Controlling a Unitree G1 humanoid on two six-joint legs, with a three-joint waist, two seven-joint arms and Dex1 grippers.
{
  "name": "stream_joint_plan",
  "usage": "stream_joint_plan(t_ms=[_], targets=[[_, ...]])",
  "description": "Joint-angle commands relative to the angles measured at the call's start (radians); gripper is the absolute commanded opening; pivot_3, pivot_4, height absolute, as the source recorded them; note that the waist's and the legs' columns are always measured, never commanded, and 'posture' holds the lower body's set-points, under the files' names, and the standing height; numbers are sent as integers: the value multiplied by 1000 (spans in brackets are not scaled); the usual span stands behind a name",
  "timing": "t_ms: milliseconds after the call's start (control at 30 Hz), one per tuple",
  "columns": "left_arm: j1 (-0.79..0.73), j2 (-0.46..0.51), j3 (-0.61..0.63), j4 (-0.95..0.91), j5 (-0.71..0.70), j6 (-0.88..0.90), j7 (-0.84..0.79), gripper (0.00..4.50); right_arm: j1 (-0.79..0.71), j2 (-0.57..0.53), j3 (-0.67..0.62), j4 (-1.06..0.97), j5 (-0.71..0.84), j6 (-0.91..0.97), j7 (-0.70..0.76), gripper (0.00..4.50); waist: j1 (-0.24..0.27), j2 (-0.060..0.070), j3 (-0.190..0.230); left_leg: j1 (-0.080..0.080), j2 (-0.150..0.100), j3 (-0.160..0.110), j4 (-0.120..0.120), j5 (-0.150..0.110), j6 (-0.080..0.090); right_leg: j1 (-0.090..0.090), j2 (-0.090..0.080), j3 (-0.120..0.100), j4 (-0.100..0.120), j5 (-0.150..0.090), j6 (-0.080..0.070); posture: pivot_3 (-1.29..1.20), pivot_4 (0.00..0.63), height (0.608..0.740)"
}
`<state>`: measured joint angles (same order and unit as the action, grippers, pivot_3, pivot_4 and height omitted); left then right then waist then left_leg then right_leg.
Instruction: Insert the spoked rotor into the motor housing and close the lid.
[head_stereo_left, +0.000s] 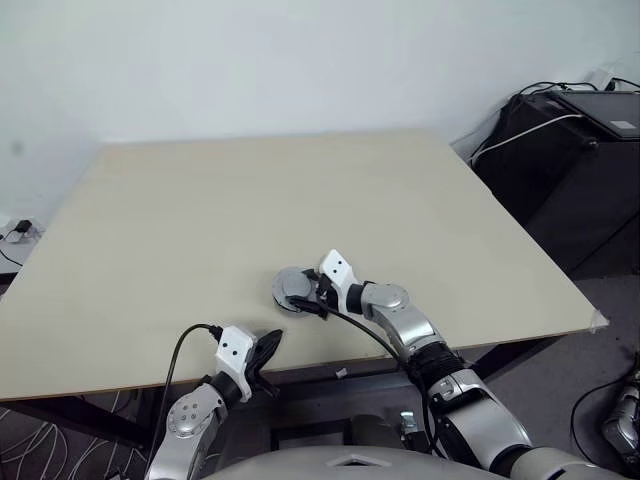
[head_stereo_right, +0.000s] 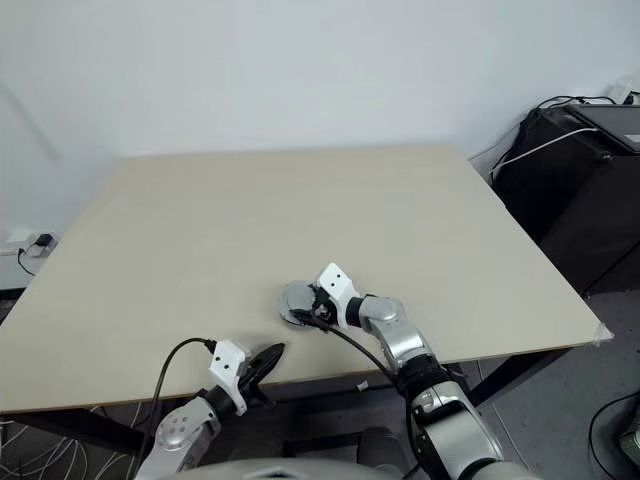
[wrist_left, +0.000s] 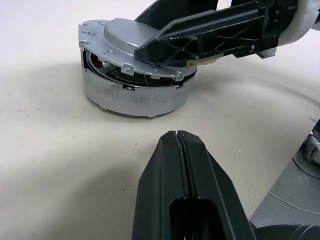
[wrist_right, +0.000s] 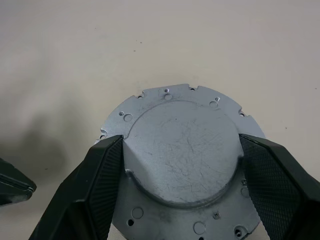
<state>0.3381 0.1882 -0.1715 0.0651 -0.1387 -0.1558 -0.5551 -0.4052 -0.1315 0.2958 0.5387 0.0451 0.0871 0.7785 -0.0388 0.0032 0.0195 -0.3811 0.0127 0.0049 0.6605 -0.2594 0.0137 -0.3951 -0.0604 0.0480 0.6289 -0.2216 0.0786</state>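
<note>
Lid-seating is judged to be the step in hand. The lid (wrist_right: 181, 150), a dull grey cap with a raised round centre and a notched, drilled flange, is seen resting on top of the motor housing (wrist_left: 131, 97), which stands on the pale table (head_stereo_left: 300, 200) near its front edge. In the left wrist view the lid sits tilted rather than flush: a dark gap shows under its near side, with a glimpse of copper-brown winding inside. The spoked rotor cannot be made out; it is presumably under the lid, but that cannot be confirmed.

The right gripper (wrist_right: 181, 165) is held spread around the lid's raised centre, one finger against each side, and it looks to be gripping it there. The left gripper (wrist_left: 179, 165) is pressed fully together, holds nothing, and is parked just in front of the housing, apart from it.

For the step to be done well, the lid should be levelled before any downward push is given, since a tilted lid is likely to jam on the housing rim. The flange notches should be lined up with the housing. The housing is unrestrained and may slide, so pressure is best kept straight down and gentle.
</note>
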Motion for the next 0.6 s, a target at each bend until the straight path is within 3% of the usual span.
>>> stream_joint_plan(t_ms=[33, 600], targets=[[-12, -2, -8, -57, -12, 1, -2, 0, 1, -3, 9, -28, -14, 27, 2, 3291, 0, 0, 0, 0, 0, 0, 0, 0, 0, 0, 0, 0, 0, 0, 0, 0, 0, 740], [-5, -3, -15, -81, -10, 19, 9, 0, -43, -43, 75, -22, -91, 119, 38, 3291, 2, 3, -3, 0, 0, 0, 0, 0, 0, 0, 0, 0, 0, -2, 3, 0, 0, 740]])
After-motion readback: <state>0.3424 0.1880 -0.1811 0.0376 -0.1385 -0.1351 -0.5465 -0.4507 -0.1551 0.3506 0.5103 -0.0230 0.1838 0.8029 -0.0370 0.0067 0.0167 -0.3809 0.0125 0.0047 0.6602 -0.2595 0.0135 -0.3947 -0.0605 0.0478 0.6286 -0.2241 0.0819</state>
